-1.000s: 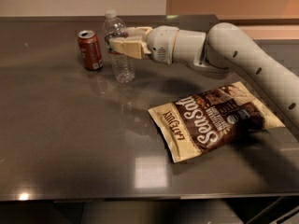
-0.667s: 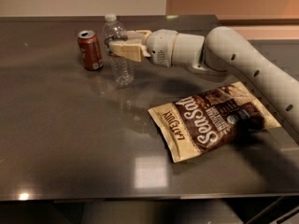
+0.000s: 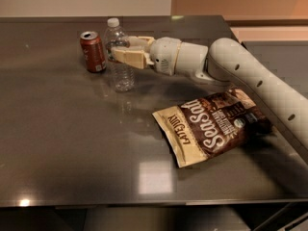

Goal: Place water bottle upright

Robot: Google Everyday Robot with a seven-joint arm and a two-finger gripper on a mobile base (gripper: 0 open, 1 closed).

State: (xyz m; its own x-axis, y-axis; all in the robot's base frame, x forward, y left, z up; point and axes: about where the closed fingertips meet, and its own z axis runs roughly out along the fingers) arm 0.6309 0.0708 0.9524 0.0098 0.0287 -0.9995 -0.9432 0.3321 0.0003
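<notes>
The water bottle (image 3: 122, 73), clear and ribbed with a white cap, stands upright on the dark table (image 3: 57, 143) at the back left of centre. Its base rests on or just above the surface. My gripper (image 3: 118, 50) reaches in from the right and is opening around the bottle's upper body, with one tan finger (image 3: 130, 58) in front of it and the other behind. The white arm (image 3: 240, 71) runs off to the right.
A red soda can (image 3: 93, 51) stands upright just left of the bottle, very close to it. A brown and cream "Sea Salt" snack bag (image 3: 211, 126) lies flat at the right, under the arm. The table's front edge runs along the bottom.
The bottle, now being let go by my gripper, has come down slightly toward the table. The can and the bag have not moved.
</notes>
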